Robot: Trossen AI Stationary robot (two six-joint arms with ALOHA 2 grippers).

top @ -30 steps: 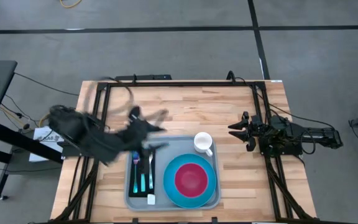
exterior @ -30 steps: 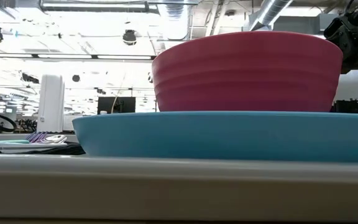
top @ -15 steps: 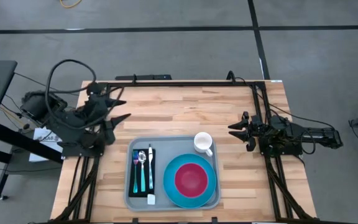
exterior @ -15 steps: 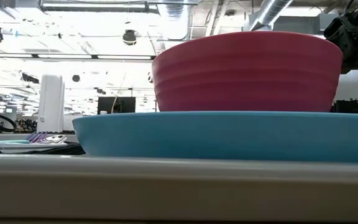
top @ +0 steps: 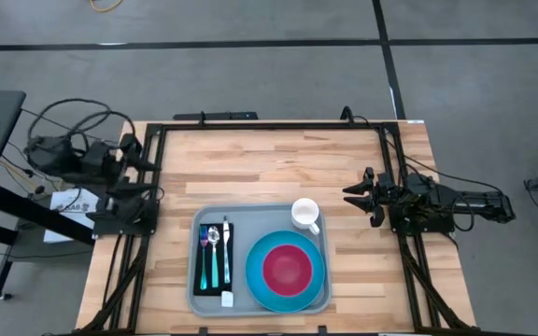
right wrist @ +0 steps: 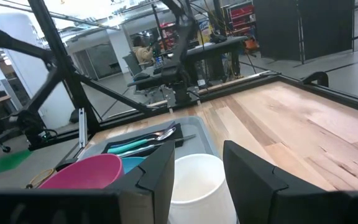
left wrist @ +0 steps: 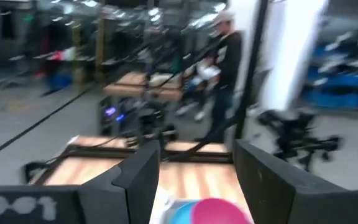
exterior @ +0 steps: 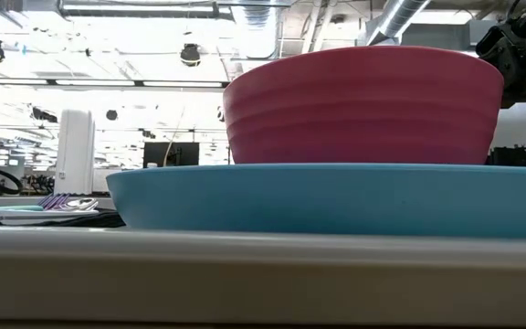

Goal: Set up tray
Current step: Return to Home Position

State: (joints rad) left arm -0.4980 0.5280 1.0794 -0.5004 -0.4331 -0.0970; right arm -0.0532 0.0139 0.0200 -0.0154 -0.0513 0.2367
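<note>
From above, the tray point(top: 193, 291) lies at the table's edge, between the arms. The wrist views show jaws spread: left gripper point(left wrist: 196, 177) at the left edge, right gripper point(top: 357, 194) opposite. They also show a person point(left wrist: 229, 59) beyond.

Soft, even light falls from overhead on the desk point(top: 288, 168) in the high view, leaving only faint shadows. The low view is backlit: the bright ceiling point(exterior: 117, 41) washes out the room, and the tray point(exterior: 245, 274) rim, close to the lens, is blurred. The left wrist view is smeared beyond the gripper fingers. The right wrist view is bright and clear.
</note>
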